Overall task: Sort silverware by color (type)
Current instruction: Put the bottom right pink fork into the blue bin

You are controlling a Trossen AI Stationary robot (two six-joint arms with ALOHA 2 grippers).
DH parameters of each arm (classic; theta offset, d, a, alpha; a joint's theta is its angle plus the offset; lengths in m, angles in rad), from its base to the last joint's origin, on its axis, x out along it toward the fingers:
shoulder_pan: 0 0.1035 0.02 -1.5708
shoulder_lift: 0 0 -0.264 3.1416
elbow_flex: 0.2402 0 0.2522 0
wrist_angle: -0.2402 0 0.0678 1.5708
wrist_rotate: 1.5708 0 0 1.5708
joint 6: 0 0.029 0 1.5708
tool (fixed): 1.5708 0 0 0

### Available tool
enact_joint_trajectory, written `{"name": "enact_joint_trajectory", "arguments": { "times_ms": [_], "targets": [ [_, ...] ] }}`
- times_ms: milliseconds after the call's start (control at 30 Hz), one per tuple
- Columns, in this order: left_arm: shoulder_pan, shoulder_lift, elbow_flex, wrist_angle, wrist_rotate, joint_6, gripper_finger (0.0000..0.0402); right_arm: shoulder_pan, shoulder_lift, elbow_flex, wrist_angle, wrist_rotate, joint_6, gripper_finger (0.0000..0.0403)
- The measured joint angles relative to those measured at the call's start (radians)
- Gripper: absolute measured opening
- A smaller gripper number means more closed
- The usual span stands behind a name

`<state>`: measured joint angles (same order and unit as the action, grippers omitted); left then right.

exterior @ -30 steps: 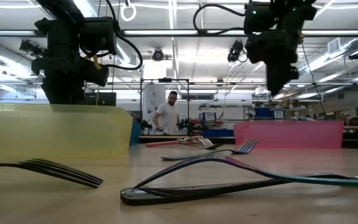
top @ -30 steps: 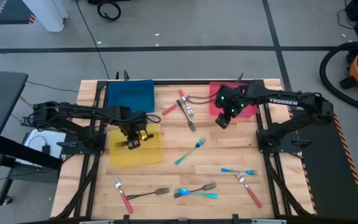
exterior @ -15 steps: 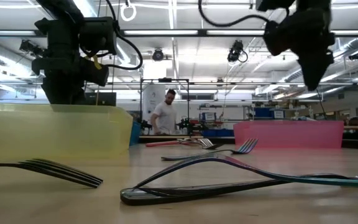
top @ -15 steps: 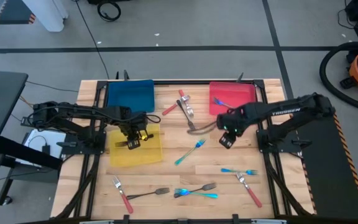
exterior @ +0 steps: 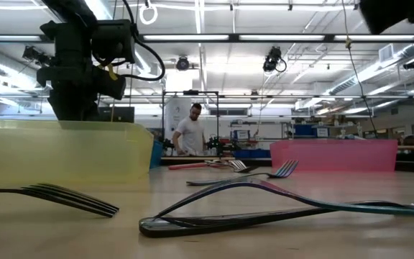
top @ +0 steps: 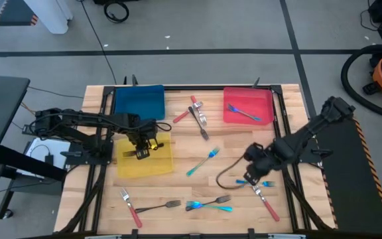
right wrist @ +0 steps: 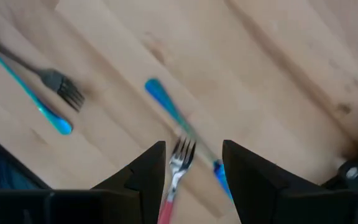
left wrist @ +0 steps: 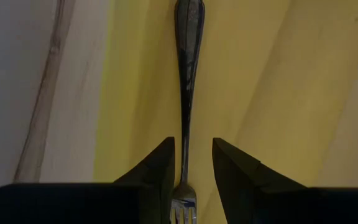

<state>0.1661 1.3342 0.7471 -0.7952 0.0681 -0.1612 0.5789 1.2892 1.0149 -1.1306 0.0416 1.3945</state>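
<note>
My left gripper (top: 140, 147) (left wrist: 193, 168) hangs low over the yellow tray (top: 161, 162), open, one finger on each side of a dark fork (left wrist: 186, 93) that lies flat in the tray. My right gripper (top: 253, 176) (right wrist: 194, 168) is open above the table's near right part. Between its fingers show the silver head of a red-handled fork (right wrist: 180, 154) and a blue fork (right wrist: 166, 107) lying crossed on the wood. Another blue fork (top: 243, 111) lies in the red tray (top: 264, 99). Several more forks lie loose on the table.
The blue tray (top: 139, 101) sits at the far left. Two red forks (top: 181, 117) and a dark one (top: 201, 123) lie far centre, a teal fork (top: 203, 161) in the middle. A red fork (top: 130, 207), a dark fork (top: 158, 206) and crossed teal and dark forks (top: 207, 202) lie near the near edge.
My right gripper has swung from above the red tray toward the table's near edge and now hovers over the blue and red-handled forks at the near right. A blue fork shows in the red tray where the gripper stood. The left arm has kept still.
</note>
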Motion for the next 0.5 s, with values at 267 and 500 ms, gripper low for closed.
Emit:
{"name": "enact_joint_trajectory", "arguments": {
  "times_ms": [267, 500],
  "targets": [
    [0.000, 0.000, 0.000, 0.000, 0.001, 0.000, 0.0107, 0.224, 0.082, 0.000, 0.058, 0.043, 0.245, 0.0168],
    [0.000, 0.000, 0.000, 0.000, 0.001, -0.011, 0.0107, 0.329, 0.218, 0.000, 0.100, -0.010, 0.366, 0.0168]
  ]
}}
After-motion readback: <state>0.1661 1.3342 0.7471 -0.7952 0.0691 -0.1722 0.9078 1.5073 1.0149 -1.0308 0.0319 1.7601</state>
